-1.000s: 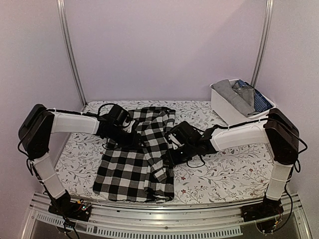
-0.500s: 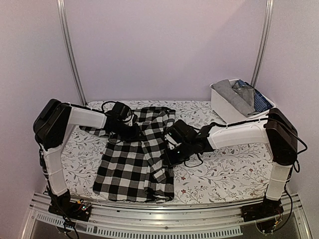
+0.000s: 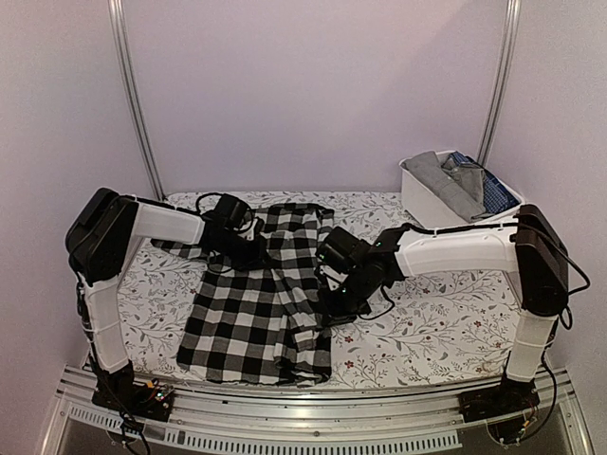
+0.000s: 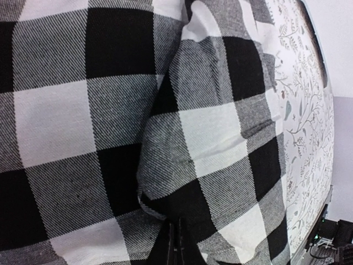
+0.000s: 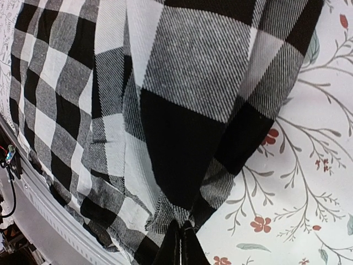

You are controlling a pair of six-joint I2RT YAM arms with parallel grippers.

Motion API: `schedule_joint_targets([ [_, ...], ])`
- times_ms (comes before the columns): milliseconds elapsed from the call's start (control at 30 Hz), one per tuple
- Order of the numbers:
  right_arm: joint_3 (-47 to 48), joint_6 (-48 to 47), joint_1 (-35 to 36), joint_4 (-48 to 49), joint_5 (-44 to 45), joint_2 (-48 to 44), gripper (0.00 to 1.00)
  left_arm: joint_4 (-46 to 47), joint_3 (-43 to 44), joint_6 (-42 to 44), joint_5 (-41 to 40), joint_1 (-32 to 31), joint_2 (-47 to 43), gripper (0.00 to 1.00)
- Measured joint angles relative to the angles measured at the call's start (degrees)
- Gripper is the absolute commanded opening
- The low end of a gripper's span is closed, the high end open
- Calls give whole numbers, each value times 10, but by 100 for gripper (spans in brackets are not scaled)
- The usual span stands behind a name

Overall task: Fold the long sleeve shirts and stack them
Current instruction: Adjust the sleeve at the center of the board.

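The check shirt (image 3: 256, 303) lies flat on the flower-printed worktop (image 3: 427, 322), left of centre in the top view. Its hem is toward the lower edge of the frame and its right side is folded in over the body, making a long doubled strip.

The left pincer (image 4: 177, 243) sits at the shirt's upper left part. In the left wrist view its fingers are pressed together at the bottom of the frame, nipping a raised fold of the check cloth that bulges up just above them.

The right pincer (image 5: 181, 243) comes in from the right onto the folded strip at the lower right edge of the shirt. In the right wrist view its fingers are also pressed together at the lower edge of the frame, pinching the shirt's edge where the cloth gathers to a point, with bare worktop showing to the right of it.

A white bin (image 3: 432, 204) stands at the upper right of the worktop, well apart from the check shirt. It holds a grey shirt (image 3: 446, 180) and, beside it to the right, a blue shirt (image 3: 488, 190).
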Motion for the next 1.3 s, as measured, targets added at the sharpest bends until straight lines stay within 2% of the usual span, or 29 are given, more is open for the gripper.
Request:
schedule_joint_targets([
  [100, 6, 13, 0, -29, -14, -5, 5, -1, 0, 2, 6, 0, 0, 2],
  [200, 12, 22, 1, -42, -25, -5, 22, -1, 0, 4, 8, 0, 0, 4],
  [300, 11, 26, 1, -41, -24, -5, 34, -10, 6, 6, 8, 0, 0, 19],
  [367, 11, 28, 2, -36, -20, -6, 39, -12, 11, 9, 7, 0, 0, 36],
  [467, 3, 21, 10, -24, 4, -14, 40, -12, 14, 11, 4, 0, -2, 41],
  [600, -42, 5, 31, 14, 19, -54, 29, -29, 9, 20, -13, -5, -30, 41],
  [667, -60, -5, 40, 30, 22, -65, 29, -34, -2, 22, -19, -8, -59, 41],
  [867, -96, -42, 50, 86, 33, -65, 38, -42, -64, 22, -28, -32, -183, 40],
  [933, -99, -51, 50, 97, 38, -63, 43, -43, -73, 22, -28, -39, -197, 40],
  [1033, -99, -64, 50, 119, 42, -53, 46, -52, -90, 22, -30, -45, -217, 40],
  [1133, -98, -69, 50, 130, 46, -40, 46, -60, -100, 22, -31, -47, -226, 40],
  [1300, -88, -71, 50, 132, 53, -12, 38, -73, -105, 22, -33, -48, -240, 40],
])
